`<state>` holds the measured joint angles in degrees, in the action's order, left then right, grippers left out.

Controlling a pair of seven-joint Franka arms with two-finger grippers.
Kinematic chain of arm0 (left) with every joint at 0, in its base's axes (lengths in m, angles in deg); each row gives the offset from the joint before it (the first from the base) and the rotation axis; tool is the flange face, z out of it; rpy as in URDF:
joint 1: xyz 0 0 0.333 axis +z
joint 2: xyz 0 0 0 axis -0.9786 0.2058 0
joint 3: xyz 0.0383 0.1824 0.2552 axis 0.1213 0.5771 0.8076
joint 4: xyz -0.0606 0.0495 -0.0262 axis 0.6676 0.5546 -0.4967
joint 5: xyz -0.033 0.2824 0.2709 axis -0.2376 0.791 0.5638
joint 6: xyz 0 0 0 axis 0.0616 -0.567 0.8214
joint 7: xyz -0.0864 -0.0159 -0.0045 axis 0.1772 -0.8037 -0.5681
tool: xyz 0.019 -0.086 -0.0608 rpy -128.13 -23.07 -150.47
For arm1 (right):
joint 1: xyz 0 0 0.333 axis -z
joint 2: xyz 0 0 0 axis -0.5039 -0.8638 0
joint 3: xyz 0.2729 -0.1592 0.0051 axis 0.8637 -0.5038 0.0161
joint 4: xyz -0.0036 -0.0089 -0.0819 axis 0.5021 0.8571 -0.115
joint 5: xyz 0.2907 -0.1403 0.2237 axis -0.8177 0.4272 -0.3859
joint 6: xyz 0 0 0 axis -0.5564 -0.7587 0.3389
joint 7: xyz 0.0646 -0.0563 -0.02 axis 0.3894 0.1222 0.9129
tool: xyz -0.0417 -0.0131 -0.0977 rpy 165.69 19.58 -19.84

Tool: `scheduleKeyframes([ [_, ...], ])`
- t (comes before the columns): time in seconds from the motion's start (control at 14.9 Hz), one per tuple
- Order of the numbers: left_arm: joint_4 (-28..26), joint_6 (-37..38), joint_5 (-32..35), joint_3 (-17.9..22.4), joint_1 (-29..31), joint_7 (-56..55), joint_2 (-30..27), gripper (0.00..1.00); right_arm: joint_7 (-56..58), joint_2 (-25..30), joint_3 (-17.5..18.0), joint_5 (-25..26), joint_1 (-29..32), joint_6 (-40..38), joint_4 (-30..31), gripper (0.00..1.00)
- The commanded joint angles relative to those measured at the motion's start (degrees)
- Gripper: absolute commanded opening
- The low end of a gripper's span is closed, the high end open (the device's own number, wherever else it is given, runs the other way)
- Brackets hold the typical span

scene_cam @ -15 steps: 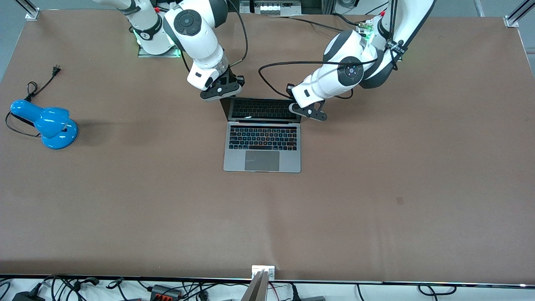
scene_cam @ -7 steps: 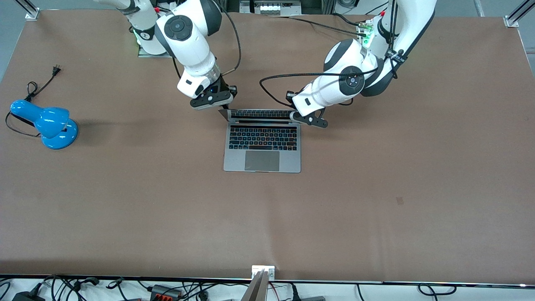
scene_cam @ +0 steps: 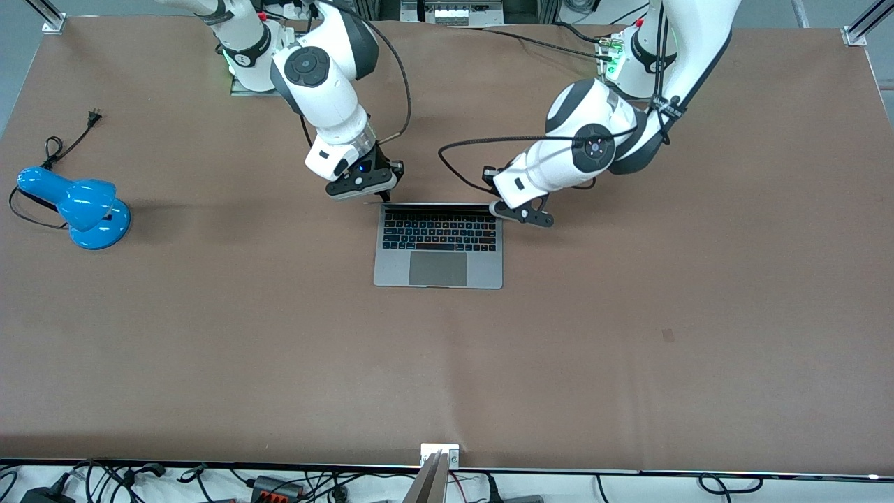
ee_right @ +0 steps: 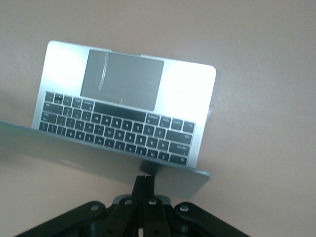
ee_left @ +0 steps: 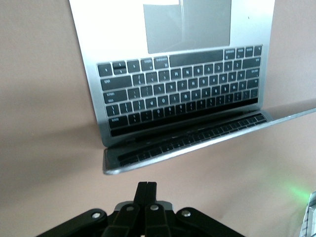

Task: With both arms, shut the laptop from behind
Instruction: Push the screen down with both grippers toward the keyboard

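The laptop [scene_cam: 438,244] sits near the middle of the table [scene_cam: 628,314], its base flat with keys and trackpad facing up, and its lid standing about upright — from the high front camera it shows only as a thin edge along the hinge side. The step in hand looks like the push itself: both arms are at the back of the lid, tipping it toward the keyboard, and the closing seems roughly halfway.

The left tool [scene_cam: 522,215] is at the lid's corner toward the left arm's end of the table, its two fingers pressed together and holding nothing. The right tool [scene_cam: 359,186] is at the other corner, likewise pinched shut and empty. In each wrist view the joined fingertips point at the lid's edge just ahead.

My judgement is that the next move calls for both arms to press forward and down together, evenly, so the lid does not twist and the base does not slide.

Hard to make out — whether either fingertip actually touches the lid. The lid's outer face is hidden in the front view. A blue desk lamp [scene_cam: 77,202] stands well apart, toward the right arm's end.
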<state>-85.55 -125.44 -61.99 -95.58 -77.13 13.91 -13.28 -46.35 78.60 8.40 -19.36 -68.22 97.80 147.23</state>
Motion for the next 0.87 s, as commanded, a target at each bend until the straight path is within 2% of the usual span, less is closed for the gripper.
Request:
scheduleKeyframes([
  [0.0, 2.54, 0.22, 3.07, 0.41, -0.47, -1.44, 3.06, 0.00, 0.13, -2.97, 0.05, 2.24, 1.40, 1.40, -3.91, 0.00],
  [0.13, 3.23, 0.22, 3.34, 0.85, -0.47, -1.44, 3.85, 0.00, 0.13, -4.55, 0.05, 4.26, 2.37, 1.49, -5.40, 0.00],
  [0.47, 4.82, 0.14, 3.60, 1.47, -0.73, -1.44, 5.79, 0.00, 0.13, -10.17, -0.39, 4.80, 2.81, 1.57, -9.36, 0.00],
  [0.81, 6.66, 0.05, 7.99, 1.73, -0.90, -2.49, 9.21, 0.00, 0.22, -15.97, -1.53, 7.60, 3.34, 1.84, -14.28, 0.00],
])
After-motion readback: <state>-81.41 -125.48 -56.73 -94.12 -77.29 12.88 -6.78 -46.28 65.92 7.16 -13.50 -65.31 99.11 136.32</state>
